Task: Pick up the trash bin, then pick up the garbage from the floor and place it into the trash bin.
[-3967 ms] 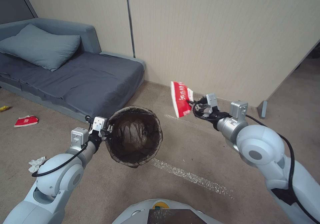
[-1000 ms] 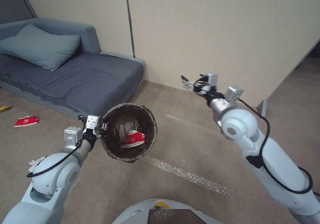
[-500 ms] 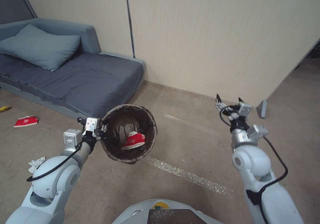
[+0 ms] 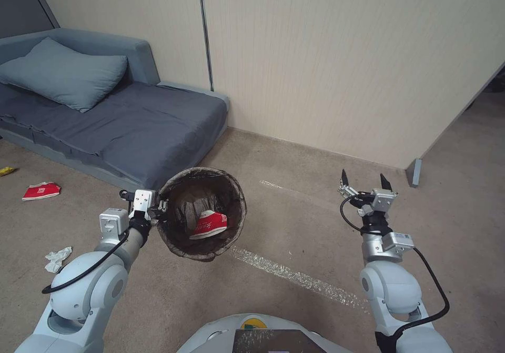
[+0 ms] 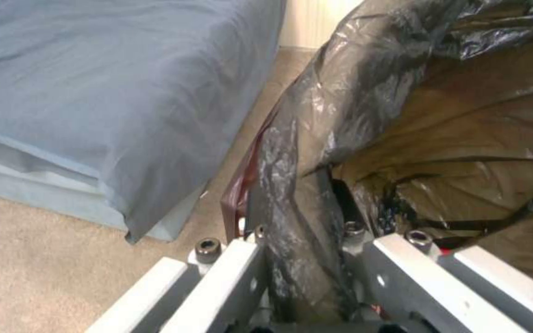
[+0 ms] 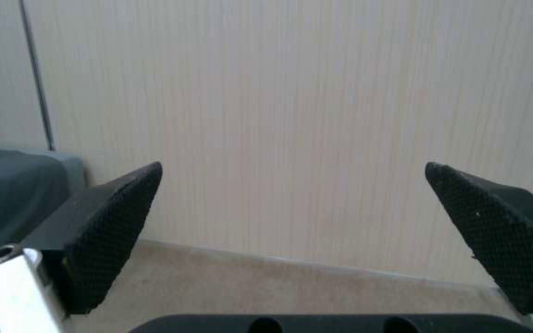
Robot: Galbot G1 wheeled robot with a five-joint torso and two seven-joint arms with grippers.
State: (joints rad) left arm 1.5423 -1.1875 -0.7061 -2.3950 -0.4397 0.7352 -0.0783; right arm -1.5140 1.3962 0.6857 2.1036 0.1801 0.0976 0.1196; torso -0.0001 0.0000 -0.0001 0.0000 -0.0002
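Glossy plastic bag; matt short-pile carpet.

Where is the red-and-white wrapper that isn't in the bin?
In the head view, the flat red-and-white wrapper lies on the tan carpet floor at far left, just in front of the grey-blue sofa bed, with crumpled white tissue nearer the robot.

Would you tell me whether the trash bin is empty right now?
Not empty: a red-and-white wrapper lies inside the trash bin, which the left gripper holds by its rim.
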